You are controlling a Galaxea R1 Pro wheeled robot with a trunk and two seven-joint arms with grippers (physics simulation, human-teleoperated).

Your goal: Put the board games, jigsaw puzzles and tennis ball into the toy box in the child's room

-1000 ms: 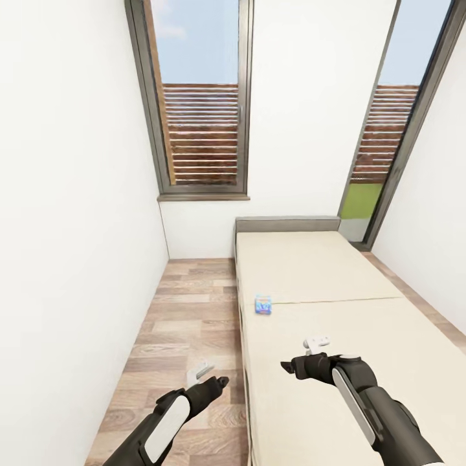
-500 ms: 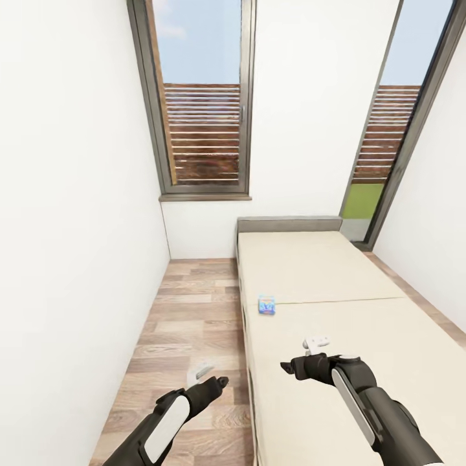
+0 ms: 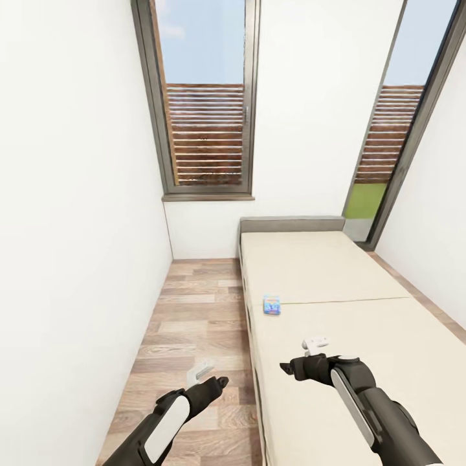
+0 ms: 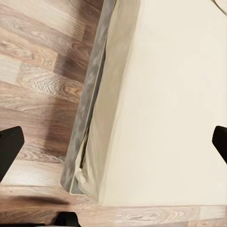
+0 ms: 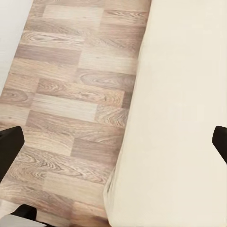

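Both claws hang released: the right gripper (image 3: 316,341) is still short of the small blue patterned board-game box (image 3: 272,304) ahead of it on the low beige mattress bed (image 3: 323,272), while the left gripper (image 3: 202,372) idles over the wood-plank floor (image 3: 194,310).

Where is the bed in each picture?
Head view: the bed runs up the right half, with a small blue game box near its left edge.
Left wrist view: bed beside the wood floor.
Right wrist view: bed beside that floor.
Shared landmark: the bed's edge along the floor.
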